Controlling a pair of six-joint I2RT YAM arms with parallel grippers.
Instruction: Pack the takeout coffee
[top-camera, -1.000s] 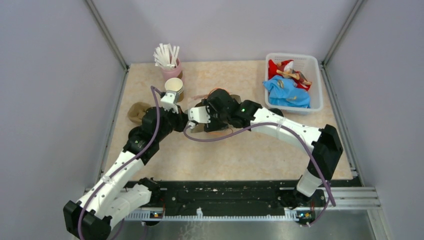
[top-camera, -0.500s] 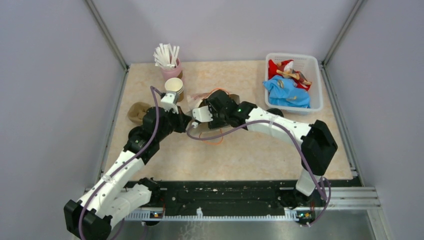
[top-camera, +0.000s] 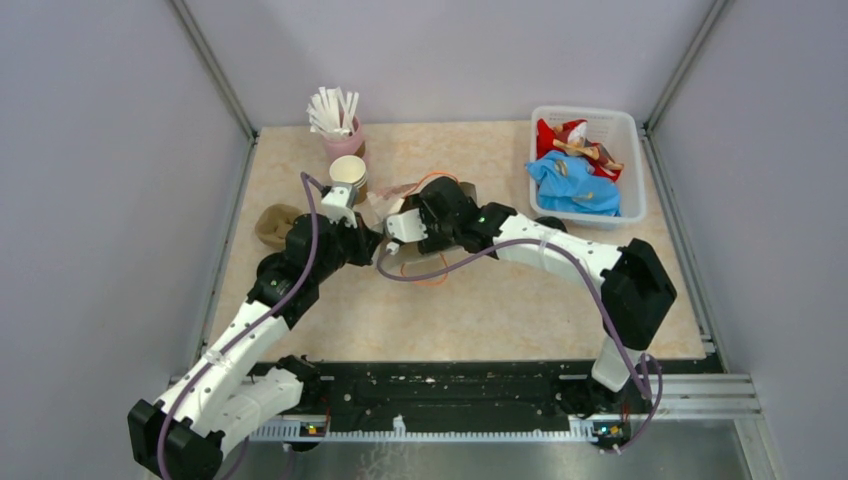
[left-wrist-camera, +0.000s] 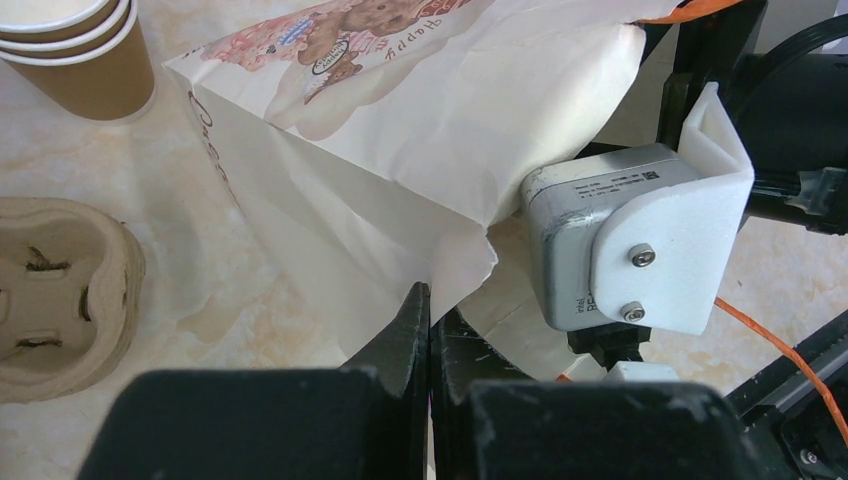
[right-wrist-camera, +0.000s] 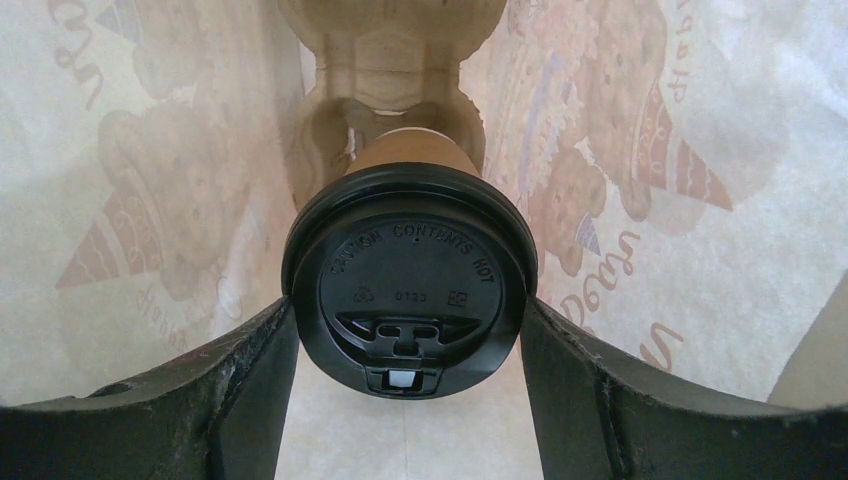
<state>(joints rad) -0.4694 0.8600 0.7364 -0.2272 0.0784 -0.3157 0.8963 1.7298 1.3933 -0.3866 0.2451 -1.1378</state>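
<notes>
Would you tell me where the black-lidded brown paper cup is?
Right wrist view: the black-lidded brown paper cup is held in the right gripper, inside the white printed paper bag.

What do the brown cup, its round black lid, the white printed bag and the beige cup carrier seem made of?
Brown cup: probably paper, matte wall.
Round black lid: moulded plastic, slight sheen, raised lettering.
White printed bag: thin paper, creased, light shows through.
Beige cup carrier: likely moulded pulp, rough and dull.

Overhead; wrist close-ups, perhaps same bag (left-wrist-camera: 400, 150)
</notes>
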